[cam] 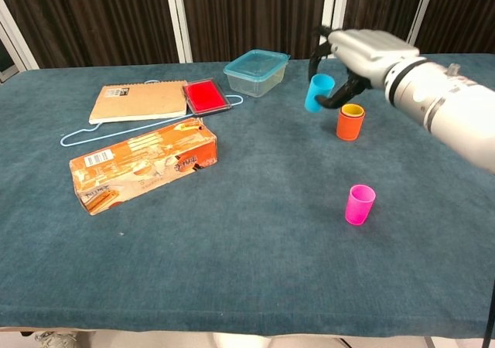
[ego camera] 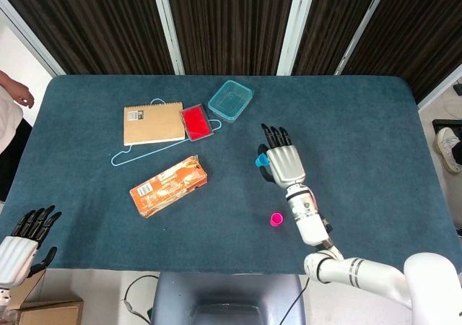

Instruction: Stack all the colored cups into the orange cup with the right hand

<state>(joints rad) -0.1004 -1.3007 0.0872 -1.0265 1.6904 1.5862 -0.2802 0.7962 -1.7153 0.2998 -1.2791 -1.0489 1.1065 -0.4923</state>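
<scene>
- Up above the worktop [cam: 232, 271] I have my right hand [cam: 363, 50], and its fingers [cam: 340, 93] are curled round the blue cup [cam: 318, 92], holding it in the air.
- Just beside the blue cup, a bit lower and to its right in the chest view, I see the orange cup [cam: 349, 121] standing up on the worktop. It has a yellow rim inside.
- From the head view my right hand [ego camera: 284, 163] hides the orange cup, and only a bit of the blue cup [ego camera: 261, 160] peeks out at its left.
- Nearer to me, the pink cup [cam: 360, 204] stands by itself, well apart from the other two.
- Over at the far left, off the worktop, I see my left hand [ego camera: 22, 247]. Its fingers [ego camera: 40, 220] are spread apart and hold nothing.
- On the left part of the worktop lie an orange box [cam: 143, 165], a notebook [cam: 139, 101], a red lid [cam: 205, 96], a clear tub [cam: 256, 72] and a blue hanger [cam: 85, 135].
</scene>
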